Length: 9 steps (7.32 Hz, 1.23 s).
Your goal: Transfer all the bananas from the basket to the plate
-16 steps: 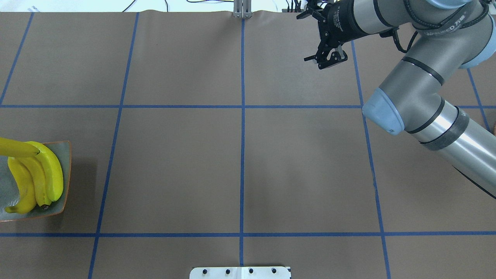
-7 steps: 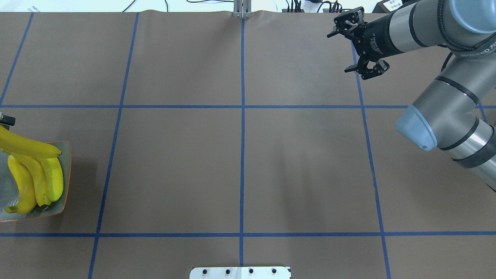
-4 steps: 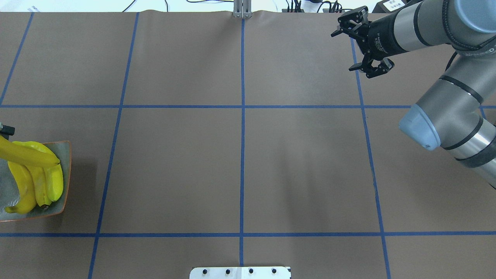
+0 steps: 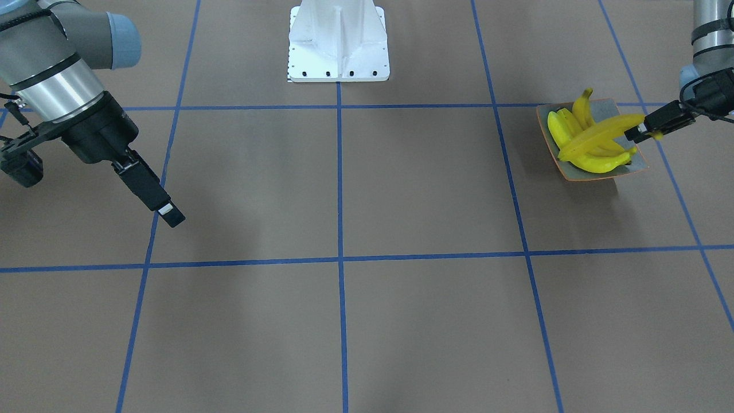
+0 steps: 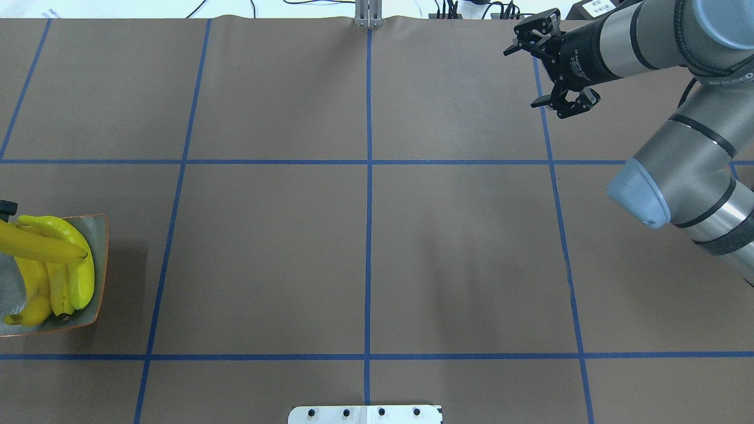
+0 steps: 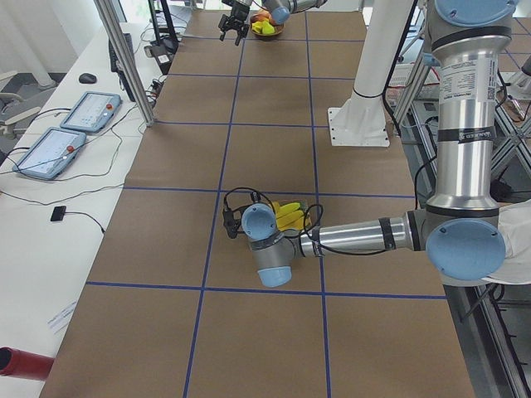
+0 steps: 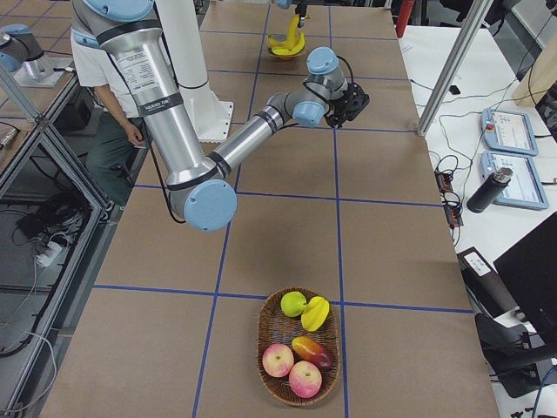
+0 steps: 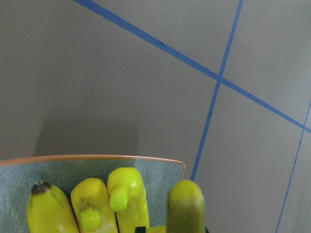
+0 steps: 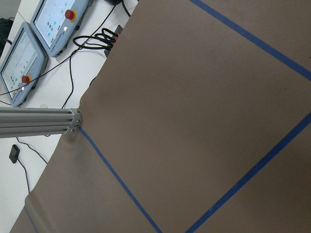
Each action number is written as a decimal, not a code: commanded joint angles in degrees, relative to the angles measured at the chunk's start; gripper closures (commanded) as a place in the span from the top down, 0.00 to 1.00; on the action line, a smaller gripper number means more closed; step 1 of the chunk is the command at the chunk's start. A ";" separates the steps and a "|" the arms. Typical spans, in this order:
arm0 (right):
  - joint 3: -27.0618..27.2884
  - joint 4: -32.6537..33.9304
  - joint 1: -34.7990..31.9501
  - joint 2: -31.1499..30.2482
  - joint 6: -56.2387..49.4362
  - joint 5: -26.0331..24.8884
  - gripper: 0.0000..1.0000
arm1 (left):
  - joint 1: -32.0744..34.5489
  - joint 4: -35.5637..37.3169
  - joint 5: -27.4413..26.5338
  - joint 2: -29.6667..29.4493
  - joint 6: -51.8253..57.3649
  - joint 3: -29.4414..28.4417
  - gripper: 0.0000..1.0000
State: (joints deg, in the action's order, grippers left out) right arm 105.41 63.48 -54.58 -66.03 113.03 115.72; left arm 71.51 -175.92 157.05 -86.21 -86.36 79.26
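left tool point(image 4: 642, 133) opening around one end of banana point(image 4: 599, 136), tilted over plate point(image 5: 100, 282) at desk's left edge | three bananas point(image 5: 76, 282) lie on plate | right tool point(image 5: 519, 79) apart, empty | likely light, stiff, smooth-skinned: end grip may pivot, mid-body steadier

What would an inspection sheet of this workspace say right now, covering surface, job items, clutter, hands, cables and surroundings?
Surface: brown table with a blue tape grid; white robot base mounted on it.
Job's things: three bananas lie on the plate; the held banana crosses over them; the basket holds apples and other fruit, no banana evident.
Clutter: nothing seen.
Hands: left hand opening around the held banana; right hand open, empty, above the table.
Cables: bundle at the table's edge.
Surroundings: control tablets, bottle, a person.
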 commanded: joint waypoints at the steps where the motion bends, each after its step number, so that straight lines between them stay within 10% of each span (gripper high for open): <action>1: -0.03 0.07 0.00 0.19 0.00 0.21 1.00 | -0.06 -0.74 0.10 0.52 -0.03 -0.07 1.00; 5: -0.03 0.07 -1.13 -0.50 -1.65 0.56 1.00 | 0.12 -0.57 0.10 -0.44 0.06 3.33 1.00; 9: -0.21 0.76 -7.88 -10.85 -38.57 1.09 1.00 | 7.94 7.57 -15.41 -3.70 13.57 4.24 1.00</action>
State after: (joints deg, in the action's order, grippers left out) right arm 105.51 63.78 -59.84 -73.37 87.59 116.68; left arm 78.17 -172.37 147.72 -89.60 -81.48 83.58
